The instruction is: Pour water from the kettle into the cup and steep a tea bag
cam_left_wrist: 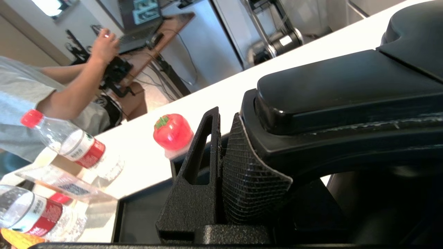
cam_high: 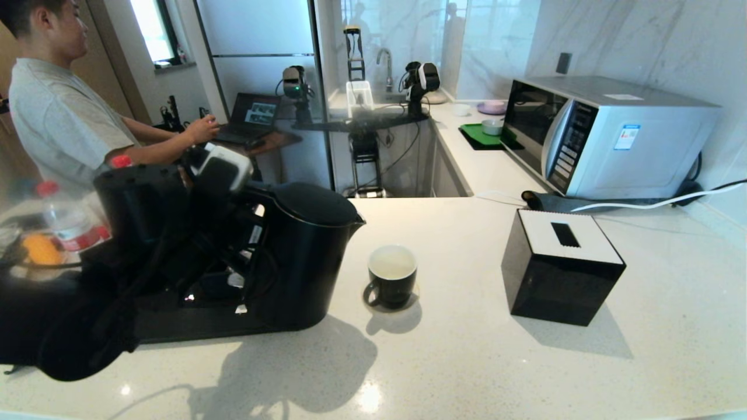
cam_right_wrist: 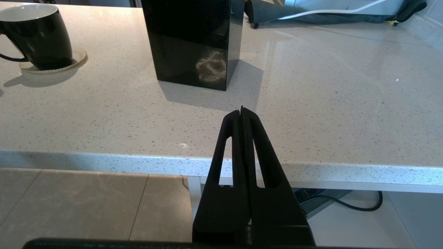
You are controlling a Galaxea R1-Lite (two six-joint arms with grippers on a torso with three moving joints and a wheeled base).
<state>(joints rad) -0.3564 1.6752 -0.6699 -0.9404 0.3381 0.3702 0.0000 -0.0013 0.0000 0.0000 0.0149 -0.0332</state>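
A: Where is the kettle (cam_high: 309,251) now, and who has it?

B: It stands upright on a black tray (cam_high: 192,326) at the left side of the worktop (cam_high: 467,361), with its spout toward the cup (cam_high: 392,275). The left claw (cam_left_wrist: 221,159) is clamped on the kettle handle (cam_left_wrist: 346,90); in the left wrist view a ribbed pad presses against the handle's side.

A: And the cup?

B: On a small coaster, just beside the kettle, handle to the left. It is still empty. I see no tea bag in these views.

A: So what is the step, you think?

B: I judge the kettle is being taken to pour into the cup. To do it well, keep it upright, bring the spout over the cup, and only then tip it slowly, so the water is not spilled.

A: The right claw (cam_right_wrist: 243,114)?

B: Closed and empty, parked before the worktop edge, facing the black tissue box (cam_high: 560,265).
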